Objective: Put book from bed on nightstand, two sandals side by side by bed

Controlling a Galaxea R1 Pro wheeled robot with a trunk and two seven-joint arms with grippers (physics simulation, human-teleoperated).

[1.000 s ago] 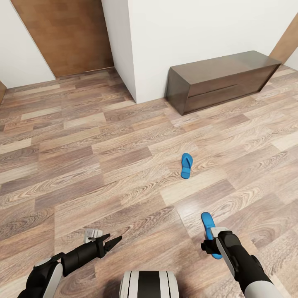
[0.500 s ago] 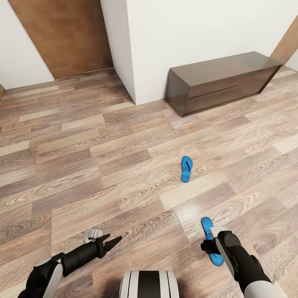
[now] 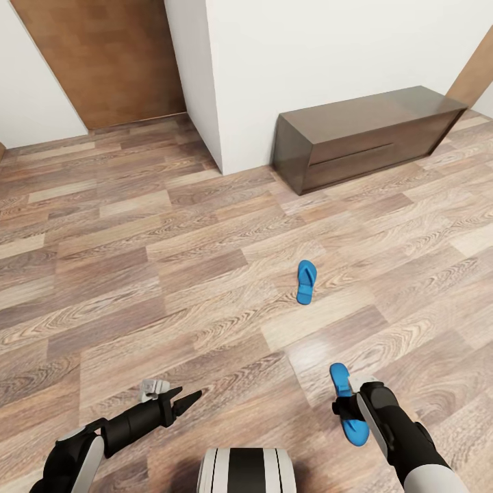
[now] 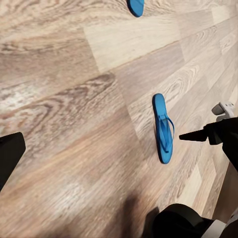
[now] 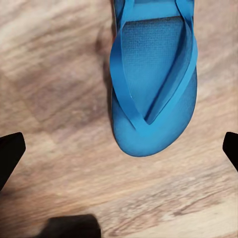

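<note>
Two bright blue sandals lie on the wood-plank floor. The far sandal (image 3: pixel 306 281) (image 4: pixel 135 6) lies flat by itself mid-floor. The near sandal (image 3: pixel 340 381) (image 4: pixel 162 128) (image 5: pixel 151 94) lies strap-up right under my right gripper (image 3: pixel 346 409) (image 4: pixel 194 135). That gripper points down over it, open, with its fingertips (image 5: pixel 10 153) wide on either side and not touching. My left gripper (image 3: pixel 190 398) hovers low over bare floor to the left, open and empty. The book, the bed and the nightstand are out of view.
A long low dark-wood bench (image 3: pixel 370 133) stands against the white wall (image 3: pixel 329 55) at the back right. A brown door (image 3: pixel 103 58) is at the back left, beside a jutting wall corner. My own base (image 3: pixel 246 471) shows at the bottom.
The whole picture has shifted slightly left and down, so the camera moved. A little more of the near sandal shows beneath my right gripper. Both arms hold their pose.
</note>
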